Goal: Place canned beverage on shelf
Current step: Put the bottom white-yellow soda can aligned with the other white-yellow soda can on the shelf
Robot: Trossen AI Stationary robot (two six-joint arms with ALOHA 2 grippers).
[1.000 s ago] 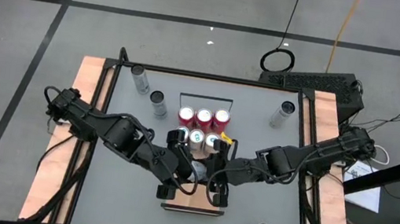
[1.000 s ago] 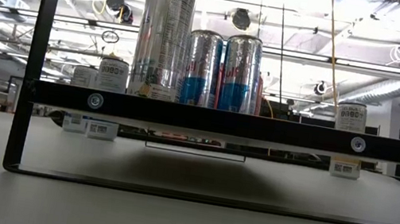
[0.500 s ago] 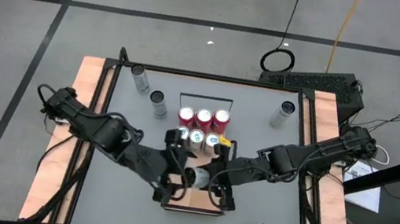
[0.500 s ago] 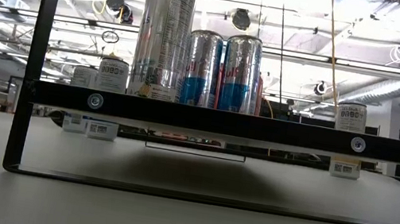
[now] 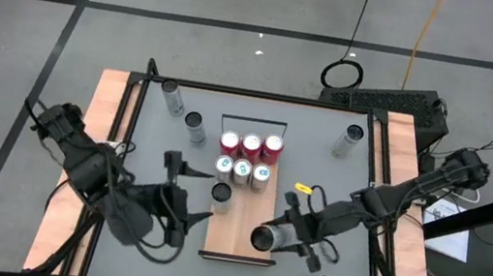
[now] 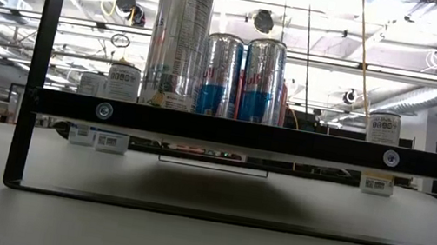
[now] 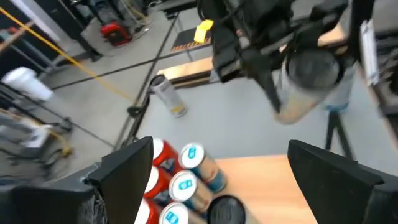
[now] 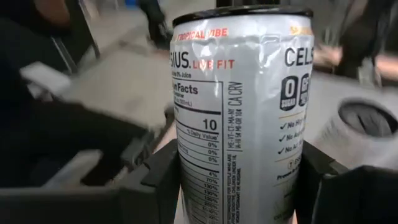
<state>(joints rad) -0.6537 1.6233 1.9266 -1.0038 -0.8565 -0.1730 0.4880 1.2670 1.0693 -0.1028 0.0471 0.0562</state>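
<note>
The right gripper [image 5: 263,238] holds a white can [image 5: 263,237] in its jaws over the near right part of the shelf [image 5: 236,239], not yet set down. The left gripper [image 5: 184,213] hangs left, jaws wide, empty. Farther along, seven cans [image 5: 246,157] already stand.

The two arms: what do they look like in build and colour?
Both the left arm and right arm are black, jointed, with thin black cables looped alongside. Each ends in a two-finger gripper, left, right, with flat dark fingers.
</note>
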